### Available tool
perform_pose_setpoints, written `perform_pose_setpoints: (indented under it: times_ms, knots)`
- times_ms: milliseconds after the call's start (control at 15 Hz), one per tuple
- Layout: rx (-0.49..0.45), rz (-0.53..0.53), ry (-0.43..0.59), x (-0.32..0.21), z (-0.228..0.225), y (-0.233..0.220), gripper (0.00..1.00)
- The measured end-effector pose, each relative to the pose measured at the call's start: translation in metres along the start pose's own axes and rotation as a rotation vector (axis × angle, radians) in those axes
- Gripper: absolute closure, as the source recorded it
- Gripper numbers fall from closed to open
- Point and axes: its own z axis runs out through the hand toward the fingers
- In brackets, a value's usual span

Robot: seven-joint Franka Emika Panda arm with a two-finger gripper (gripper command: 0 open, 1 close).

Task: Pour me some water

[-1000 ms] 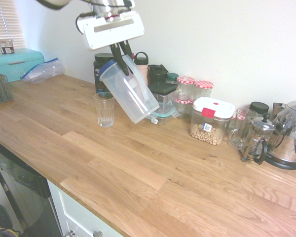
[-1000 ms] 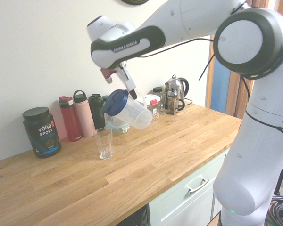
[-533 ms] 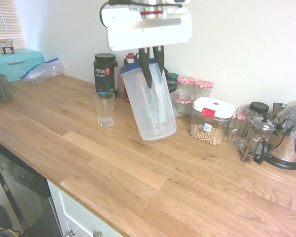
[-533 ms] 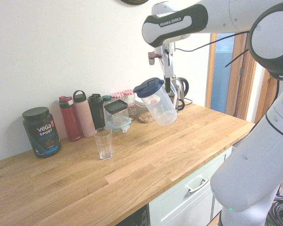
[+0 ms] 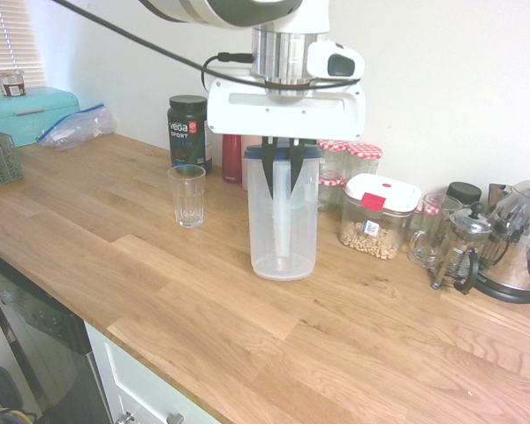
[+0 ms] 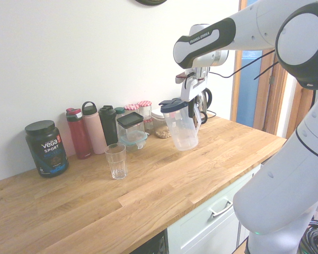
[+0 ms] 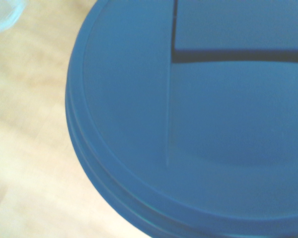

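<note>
In the first exterior view, reaches the counter's front edge well before the pitcher; clamps the gripper on this upright pitcher's handle; shows the glass left of it, the white-lidded container right, jars behind.

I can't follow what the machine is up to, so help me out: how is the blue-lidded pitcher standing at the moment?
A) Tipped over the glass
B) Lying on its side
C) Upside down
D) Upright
D: the blue lid is on top and the sides of the pitcher run straight down, with the claw at its handle.
</note>
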Motion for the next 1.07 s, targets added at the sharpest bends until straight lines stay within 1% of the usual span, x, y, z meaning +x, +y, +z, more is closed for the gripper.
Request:
perform_pose_setpoints:
  times_ms: [200, 533, 667, 933, 1067]
  knots:
    - [0.022, 0.143, 0.094, -0.003, 0.007, 0.011, 1.0]
    - [0.054, 0.378, 0.247, -0.011, 0.044, 0.023, 1.0]
    - [0.057, 0.417, 0.275, -0.017, 0.056, 0.022, 1.0]
    - [0.057, 0.425, 0.278, -0.025, 0.071, 0.011, 1.0]
    - [0.076, 0.45, 0.271, -0.029, 0.075, 0.011, 1.0]
